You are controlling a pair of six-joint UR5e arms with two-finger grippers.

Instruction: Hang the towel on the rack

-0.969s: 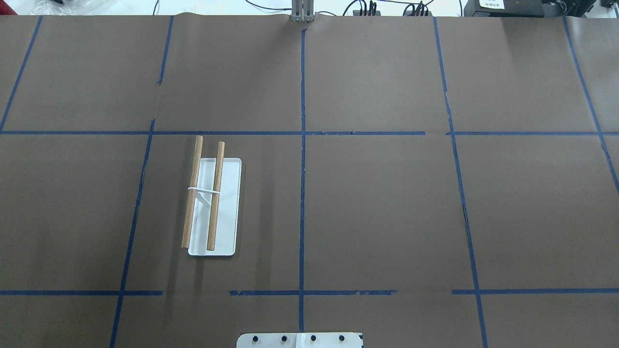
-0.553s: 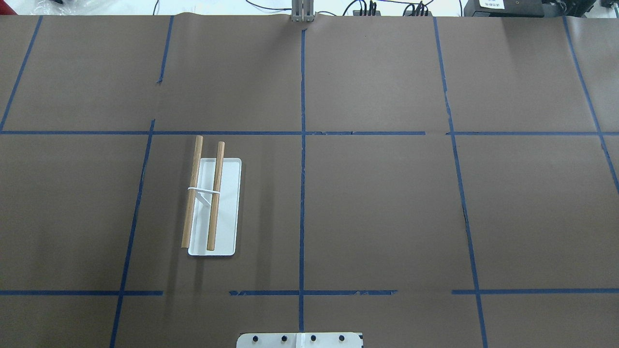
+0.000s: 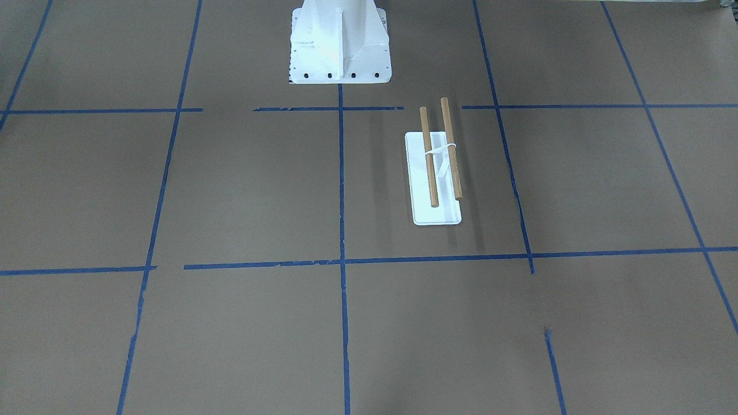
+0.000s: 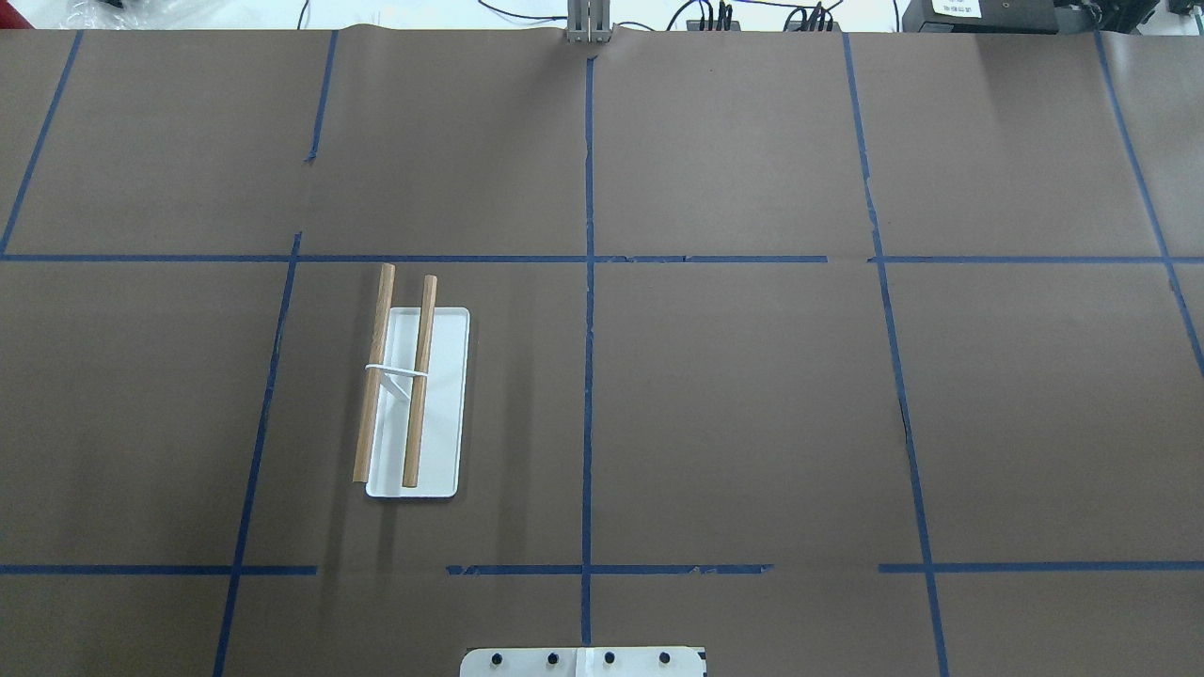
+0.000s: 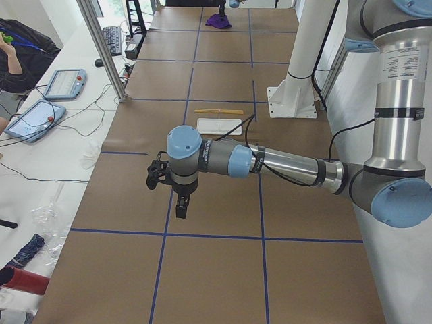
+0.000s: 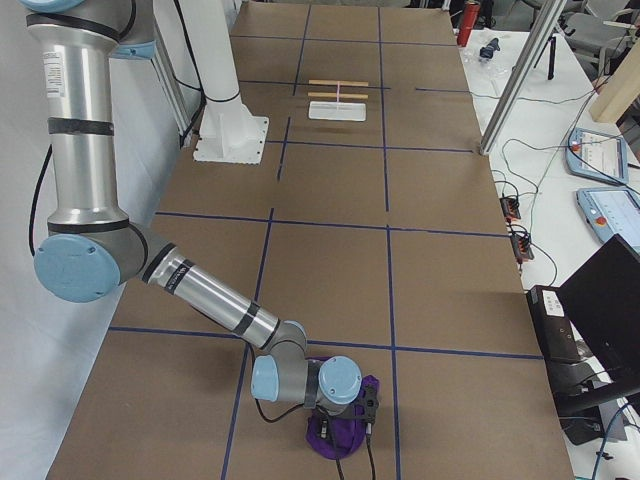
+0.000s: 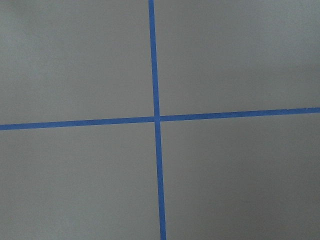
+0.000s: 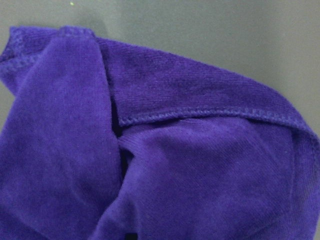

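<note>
Overhead exterior shows the brown table [image 4: 752,395] with blue tape lines [image 4: 589,376], white pedestal [image 4: 640,661] at the robot's edge, and the rack [image 4: 442,404] on the left half, well apart from both sets of jaws. Left gripper [image 5: 181,210] hangs over a tape crossing [image 7: 157,119], rack beyond its jaws toward the pedestal; jaw state can't be told. Right gripper [image 6: 347,428] points down at the crumpled purple towel [image 6: 325,442] directly under its jaws; open or closed, can't tell.

The left gripper [image 5: 179,202] points down from a level forearm; the right gripper [image 6: 346,420] points down, wrist bent low.
</note>
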